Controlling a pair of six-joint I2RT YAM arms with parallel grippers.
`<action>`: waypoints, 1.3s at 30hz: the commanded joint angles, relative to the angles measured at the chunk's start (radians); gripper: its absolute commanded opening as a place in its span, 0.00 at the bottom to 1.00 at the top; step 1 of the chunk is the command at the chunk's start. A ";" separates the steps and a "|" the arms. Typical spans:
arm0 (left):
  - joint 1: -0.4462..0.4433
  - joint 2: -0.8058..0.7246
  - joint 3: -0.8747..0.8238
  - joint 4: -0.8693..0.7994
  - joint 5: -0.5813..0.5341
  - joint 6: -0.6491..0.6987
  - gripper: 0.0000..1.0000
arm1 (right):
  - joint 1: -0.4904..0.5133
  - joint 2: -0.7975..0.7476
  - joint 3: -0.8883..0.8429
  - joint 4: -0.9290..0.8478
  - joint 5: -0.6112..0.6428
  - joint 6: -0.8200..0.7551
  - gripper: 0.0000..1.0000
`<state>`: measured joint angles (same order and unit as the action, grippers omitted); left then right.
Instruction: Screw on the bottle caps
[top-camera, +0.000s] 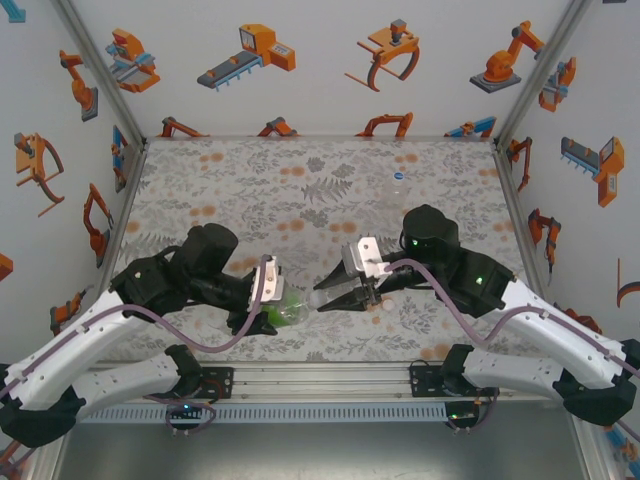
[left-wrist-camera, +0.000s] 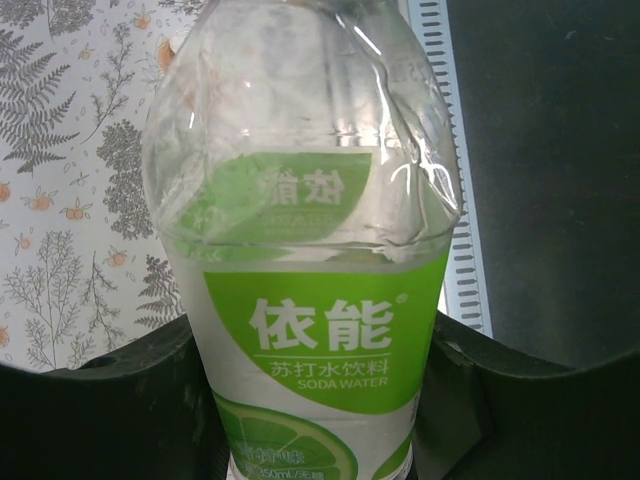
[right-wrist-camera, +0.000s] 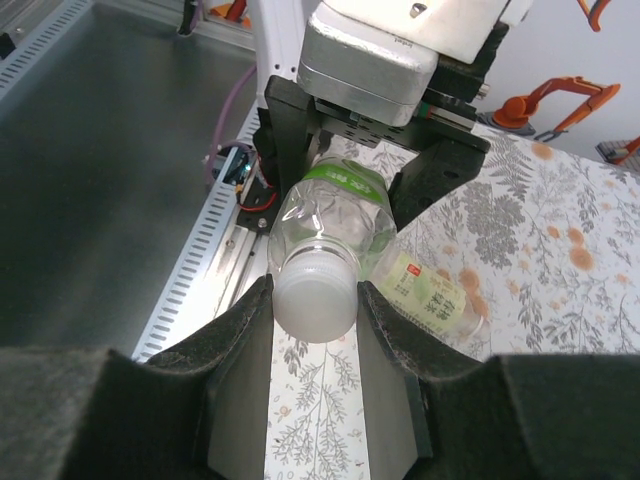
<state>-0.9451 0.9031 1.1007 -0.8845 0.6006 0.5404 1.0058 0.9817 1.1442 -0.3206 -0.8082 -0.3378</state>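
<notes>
**Table** (top-camera: 250, 190): is wearing a matte cloth printed with grey ferns and orange blossoms, and is bearing the last two items below.

**Left gripper** (top-camera: 270, 312): black padded fingers are clamping narrowly around the body of the clear, thin-walled, crinkled plastic bottle with the bright green label (left-wrist-camera: 310, 330). The bottle is being held up at six o'clock above the table, neck pointing toward three o'clock.

**Right gripper** (right-wrist-camera: 315, 330): foam-faced jaws are pinching the whitish round plastic cap (right-wrist-camera: 313, 298), which is sitting on that bottle's neck.

**Progress:** this cap is probably being threaded on. How tight it is cannot be told.

**Clear plastic bottle with the yellow-green label** (right-wrist-camera: 428, 296): is lying on the cloth at nine o'clock from the cap, just beside it. Its neck is unclear.

**Nearly plain clear bottle** (top-camera: 393, 200): is lying at one o'clock, well apart. It is too small to judge its closure, so both of these are likely awaiting attention.
</notes>
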 joint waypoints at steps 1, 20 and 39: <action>-0.014 0.016 0.065 0.107 0.074 0.030 0.00 | 0.012 0.033 -0.010 0.029 -0.081 -0.012 0.00; -0.014 -0.031 0.010 0.239 0.077 -0.070 0.00 | 0.030 -0.010 -0.043 0.047 -0.069 -0.015 0.00; -0.015 0.033 0.057 0.133 0.026 -0.117 0.00 | 0.076 0.014 0.064 -0.159 0.087 -0.094 0.00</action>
<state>-0.9619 0.9241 1.1000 -0.8349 0.6300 0.4725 1.0550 0.9726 1.1877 -0.3771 -0.7288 -0.3950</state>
